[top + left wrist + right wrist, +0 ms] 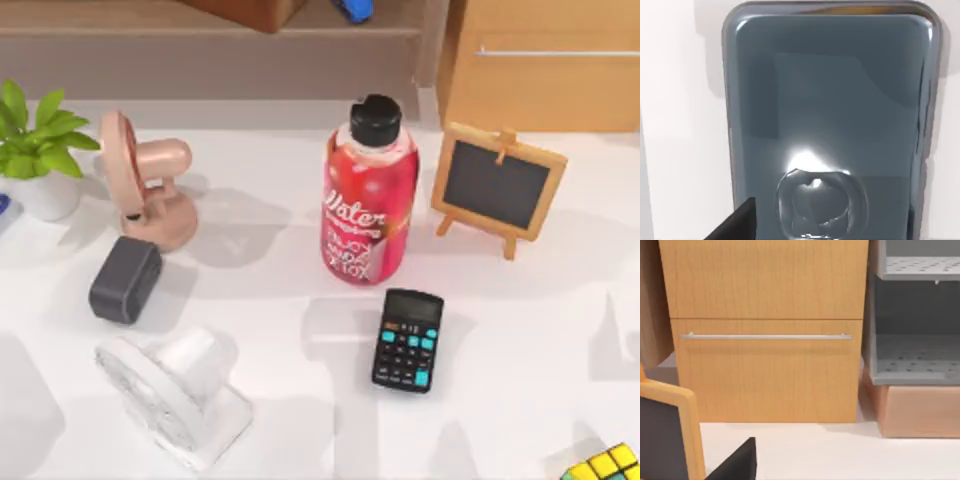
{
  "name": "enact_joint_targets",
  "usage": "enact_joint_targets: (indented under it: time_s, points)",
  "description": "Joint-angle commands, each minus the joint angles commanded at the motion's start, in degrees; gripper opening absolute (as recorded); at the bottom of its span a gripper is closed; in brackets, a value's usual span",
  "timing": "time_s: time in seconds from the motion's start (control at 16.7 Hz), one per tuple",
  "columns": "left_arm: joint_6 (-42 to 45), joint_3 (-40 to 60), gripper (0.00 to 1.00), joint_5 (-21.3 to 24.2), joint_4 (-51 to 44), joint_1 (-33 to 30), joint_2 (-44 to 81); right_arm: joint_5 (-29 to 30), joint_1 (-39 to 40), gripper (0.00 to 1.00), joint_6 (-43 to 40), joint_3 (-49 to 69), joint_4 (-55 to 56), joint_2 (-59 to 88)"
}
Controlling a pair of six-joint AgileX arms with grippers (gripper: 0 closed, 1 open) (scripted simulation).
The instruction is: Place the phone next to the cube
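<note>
The thin blue-grey glossy phone [830, 115] lies flat on the white surface [680, 125], seen close under the left wrist camera — whether the left arm's fingers are apart or together, I cannot tell. The small puzzle cube of yellow and green squares [606, 463] sits at the surface's near right corner, past the black calculator with teal keys [408, 340].

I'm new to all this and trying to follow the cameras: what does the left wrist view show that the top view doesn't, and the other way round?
The left wrist view shows the phone, a glossy blue-grey slab lying flat, seen close up. The top view shows the cube at the table's right front corner, the black calculator, the red bottle, two fans and a small chalkboard. Both show the white table.
</note>
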Motion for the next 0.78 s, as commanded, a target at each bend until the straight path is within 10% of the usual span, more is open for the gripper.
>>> enact_joint_targets:
  time_s: [0.78]
  points:
    - [5.5, 5.4, 1.00, 0.4, -2.0, 5.6, 10.2, 0.0, 0.0, 1.00, 0.0, 0.0, 0.0, 0.0]
